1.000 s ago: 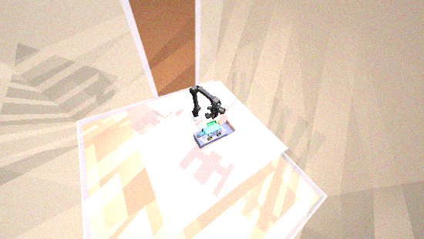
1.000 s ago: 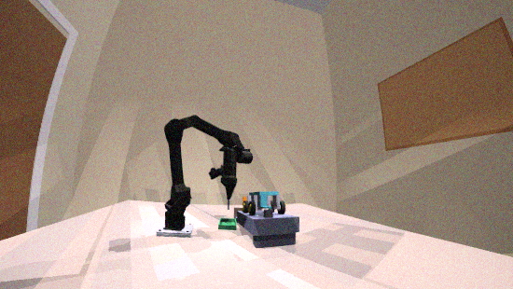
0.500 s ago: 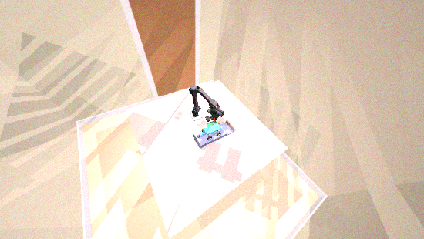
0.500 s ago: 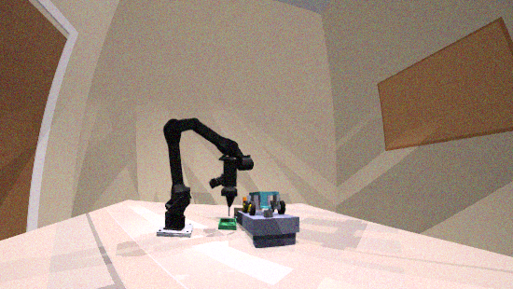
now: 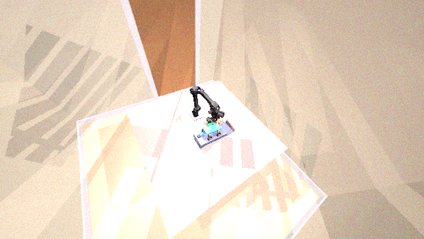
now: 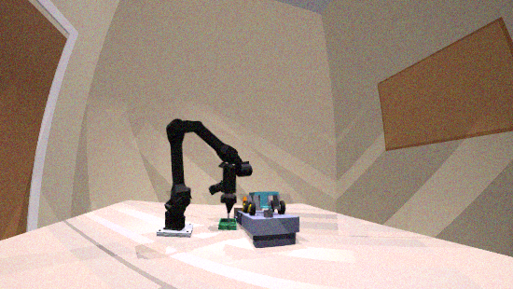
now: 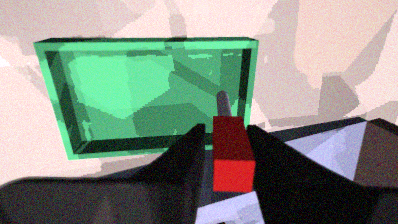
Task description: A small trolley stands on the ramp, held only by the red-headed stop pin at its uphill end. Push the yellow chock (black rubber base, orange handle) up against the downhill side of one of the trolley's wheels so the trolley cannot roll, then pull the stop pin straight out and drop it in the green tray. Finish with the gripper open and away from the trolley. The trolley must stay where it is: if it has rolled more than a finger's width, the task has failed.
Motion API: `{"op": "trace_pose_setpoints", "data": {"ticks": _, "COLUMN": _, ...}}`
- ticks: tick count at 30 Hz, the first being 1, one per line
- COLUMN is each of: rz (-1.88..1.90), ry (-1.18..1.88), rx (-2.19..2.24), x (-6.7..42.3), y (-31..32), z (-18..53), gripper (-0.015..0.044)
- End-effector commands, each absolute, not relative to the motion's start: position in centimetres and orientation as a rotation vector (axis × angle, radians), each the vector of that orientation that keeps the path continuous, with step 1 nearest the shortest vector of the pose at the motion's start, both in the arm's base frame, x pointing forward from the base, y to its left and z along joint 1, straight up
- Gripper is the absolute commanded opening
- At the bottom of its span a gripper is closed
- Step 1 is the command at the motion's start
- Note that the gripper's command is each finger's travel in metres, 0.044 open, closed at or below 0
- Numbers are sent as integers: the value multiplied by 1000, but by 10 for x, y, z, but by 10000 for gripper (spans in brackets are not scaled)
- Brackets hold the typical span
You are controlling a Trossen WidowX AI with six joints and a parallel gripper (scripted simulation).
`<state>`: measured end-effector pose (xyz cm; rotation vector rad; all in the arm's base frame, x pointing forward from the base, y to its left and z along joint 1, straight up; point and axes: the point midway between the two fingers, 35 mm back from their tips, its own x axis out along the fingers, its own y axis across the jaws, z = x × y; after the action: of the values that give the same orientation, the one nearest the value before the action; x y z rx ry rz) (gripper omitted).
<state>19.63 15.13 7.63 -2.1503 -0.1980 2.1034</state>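
Note:
The gripper (image 5: 214,119) (image 6: 228,213) (image 7: 226,128) points down over the green tray (image 6: 228,227) (image 7: 150,45), its fingers slightly parted. The stop pin's red head (image 7: 233,175) stands between them, with a gap at the left finger and close to the right one. Its grey shank (image 7: 223,102) points down into the tray's right part; whether it touches the floor is unclear. The teal trolley (image 5: 212,129) (image 6: 266,200) stands on the ramp (image 5: 227,129) (image 6: 275,226). The chock's orange handle (image 5: 219,123) (image 6: 244,199) shows by the trolley; its wheel contact is too small to tell.
The ramp's side edge runs close beside the tray, under the fingers in the wrist view. A brown end block (image 7: 382,150) stands at one end of the ramp. The arm's base (image 5: 196,116) (image 6: 174,231) is on the other side of the tray from the ramp.

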Motion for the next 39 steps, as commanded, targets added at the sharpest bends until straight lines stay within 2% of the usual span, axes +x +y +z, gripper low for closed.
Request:
{"op": "trace_pose_setpoints", "data": {"ticks": 1, "rz": 2106, "ry": -197, "rx": -2144, "x": 196, "y": 149, "z": 75, "gripper": 184}}
{"op": "trace_pose_setpoints", "data": {"ticks": 39, "rz": 2107, "ry": -196, "rx": -2145, "x": 201, "y": 128, "z": 69, "gripper": 190}}
